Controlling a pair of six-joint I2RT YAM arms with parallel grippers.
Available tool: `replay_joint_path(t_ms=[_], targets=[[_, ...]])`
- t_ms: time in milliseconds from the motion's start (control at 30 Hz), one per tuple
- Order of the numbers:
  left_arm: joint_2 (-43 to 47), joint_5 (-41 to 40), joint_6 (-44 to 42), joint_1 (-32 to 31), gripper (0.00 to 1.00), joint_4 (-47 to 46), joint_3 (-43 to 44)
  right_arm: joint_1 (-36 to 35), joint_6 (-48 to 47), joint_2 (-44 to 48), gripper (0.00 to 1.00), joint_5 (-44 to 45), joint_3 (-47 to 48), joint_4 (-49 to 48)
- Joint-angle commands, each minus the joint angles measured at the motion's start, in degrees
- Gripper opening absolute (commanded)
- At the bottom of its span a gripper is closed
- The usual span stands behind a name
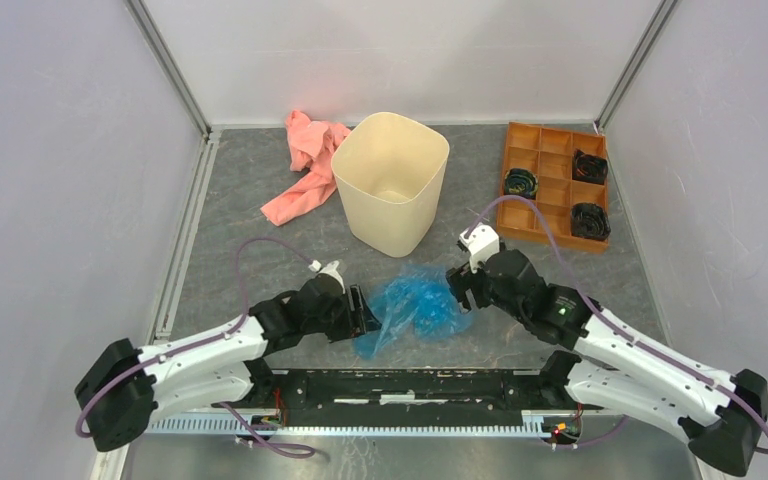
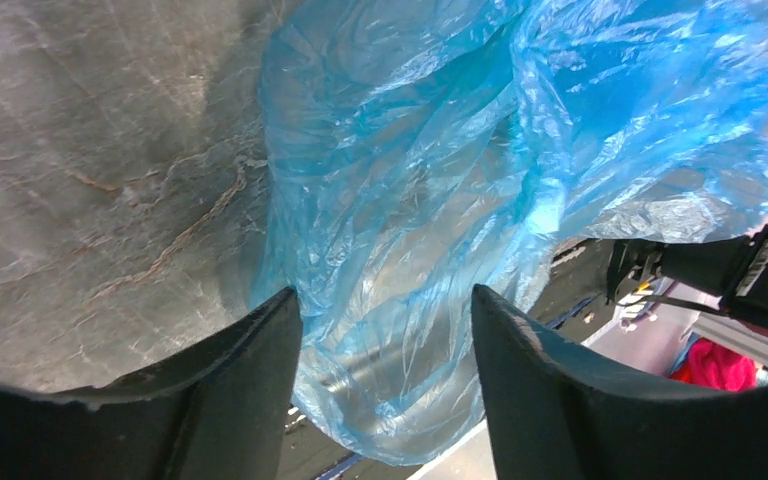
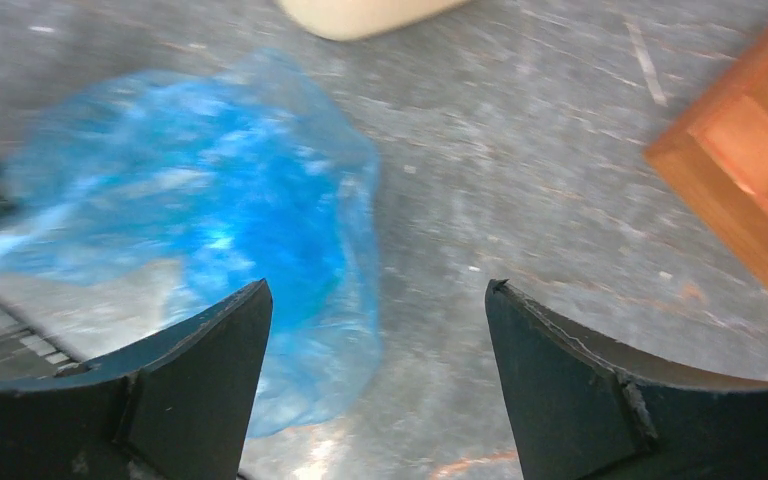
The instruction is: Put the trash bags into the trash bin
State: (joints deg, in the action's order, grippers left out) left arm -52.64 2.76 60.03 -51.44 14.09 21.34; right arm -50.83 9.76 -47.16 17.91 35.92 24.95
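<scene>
The trash bag point(image 1: 415, 305), a crumpled translucent blue film, lies on the grey table in front of the cream trash bin point(image 1: 388, 215), which stands upright with nothing visible inside. My left gripper point(image 1: 365, 312) is at the bag's left edge. In the left wrist view it point(image 2: 385, 300) is open, with a fold of the bag point(image 2: 410, 200) lying between its fingers. My right gripper point(image 1: 457, 288) sits at the bag's right edge. The right wrist view shows it point(image 3: 378, 285) open over bare table, the bag point(image 3: 210, 200) reaching its left finger point(image 3: 210, 370).
A pink-salmon cloth point(image 1: 305, 165) lies left of the bin. An orange compartment tray point(image 1: 543, 163) holding three dark coiled items sits at the back right, its corner point(image 3: 750, 170) also in the right wrist view. White walls enclose the table on three sides.
</scene>
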Motion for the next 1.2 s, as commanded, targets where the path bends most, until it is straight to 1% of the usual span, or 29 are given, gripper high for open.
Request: replay_joint_path(t_ms=[0,33,67,100,167,200,267,300,333,400,433,467,500,567,633,700,767,833,900,1033,1167], targets=[[-3.92,4.96,-3.31,0.2,0.62,-8.27,2.38,-1.21,5.8,1.45,0.85,-14.33,3.67,2.65],[-4.55,5.58,-3.29,0.2,0.58,-9.41,2.28,-2.01,6.63,1.06,0.85,-16.84,3.01,0.91],[-5.1,6.19,-3.15,0.2,0.54,-10.82,2.03,-2.79,7.18,0.66,0.86,-17.46,2.02,-0.98],[-5.77,7.06,-2.7,0.2,0.53,-12.39,1.71,-3.56,7.81,0.07,0.87,-16.19,0.74,-2.43],[-7.65,9.16,-1.77,0.16,0.47,-15.83,0.99,-3.88,8.9,-2.04,0.87,-10.47,-1.08,-3.38],[-8.41,10.02,-1.5,0.07,0.44,-16.9,0.84,-3.88,9.44,-3.41,0.86,-5.5,-1.79,-3.53],[-9.16,10.84,-1.5,-0.06,0.41,-17.46,0.8,-3.95,9.89,-5.2,0.8,3.57,-4.38,-5.65],[-8.86,10.97,-1.79,-0.06,0.41,-17.02,0.81,-3.93,8.58,-5.26,0.72,5.86,-6.39,-8.56],[-8.18,10.55,-2.21,-0.05,0.41,-15.63,1.04,-3.99,7.07,-4.85,0.6,7.83,-9.0,-12.83],[-5.37,8.21,-3.78,-0.06,0.43,-10.8,1.87,-3.75,2.64,-3.11,0.24,9.85,-13.9,-21.41],[-3.77,6.89,-4.71,0.06,0.47,-7.04,2.56,-3.52,0.19,-1.85,0.13,8.99,-15.72,-26.1],[-1.93,5.75,-5.85,0.36,0.52,-4.45,3.35,-3.14,-2.93,-0.74,0.03,5.59,-17.53,-29.82],[-0.33,5.02,-6.88,1.0,0.56,-1.97,4.28,-2.7,-5.55,0.2,0.0,2.43,-18.69,-32.71],[2.96,4.91,-9.08,3.23,0.65,1.84,6.04,-1.11,-9.22,2.66,0.0,-6.55,-20.22,-36.45],[5.34,6.78,-11.19,7.5,0.68,4.5,6.97,1.48,-13.11,5.99,0.0,-18.32,-23.16,-41.28],[6.65,10.74,-13.15,12.87,0.76,4.71,7.06,5.42,-13.79,11.09,0.0,-29.88,-27.2,-47.21],[6.45,16.39,-14.26,18.5,0.82,2.09,6.46,9.16,-11.76,14.2,0.0,-40.59,-30.28,-53.56],[5.09,23.56,-13.64,21.21,0.86,-2.57,5.35,10.86,-9.86,14.7,0.0,-44.71,-31.19,-57.35],[3.27,29.24,-11.54,22.3,0.89,-8.24,3.47,11.24,-7.42,13.25,0.0,-46.45,-30.84,-59.46],[1.93,33.1,-7.79,22.32,0.89,-15.74,-1.2,11.68,-5.51,8.95,0.0,-50.16,-29.64,-62.42],[3.45,37.91,-1.45,22.23,0.84,-28.31,-6.94,12.13,-2.95,7.77,0.0,-49.27,-29.99,-65.09]])
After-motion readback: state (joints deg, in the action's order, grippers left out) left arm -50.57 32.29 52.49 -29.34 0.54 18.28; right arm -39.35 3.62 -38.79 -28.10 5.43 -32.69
